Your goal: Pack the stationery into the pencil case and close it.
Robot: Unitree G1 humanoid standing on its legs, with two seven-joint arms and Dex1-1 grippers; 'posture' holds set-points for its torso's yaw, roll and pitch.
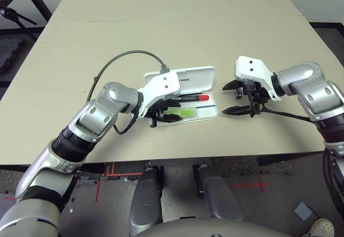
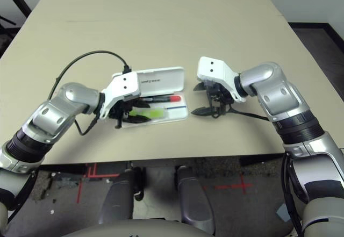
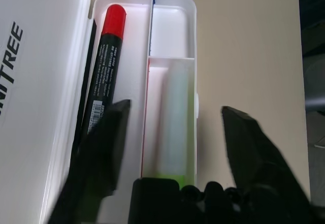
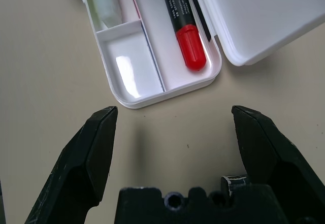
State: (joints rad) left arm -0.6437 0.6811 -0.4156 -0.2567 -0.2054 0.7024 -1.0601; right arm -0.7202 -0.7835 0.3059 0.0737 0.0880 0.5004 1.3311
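Evidently, open left hand blocks case; right hand released (cable arches nearby).

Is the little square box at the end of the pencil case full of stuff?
No, the small end compartment is empty, showing just its bare white bottom and a shiny spot of light.

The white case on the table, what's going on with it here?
The robot is packing stationery into the white case, whose lid is folded open. A black marker with a red end lies in the long compartment, and a green highlighter lies in a shorter one beside it; the small end compartment is empty. The left pincer stands open over the case, gripping neither pen. The right pincer is open past the case's end, holding nothing. The case is not yet closed.
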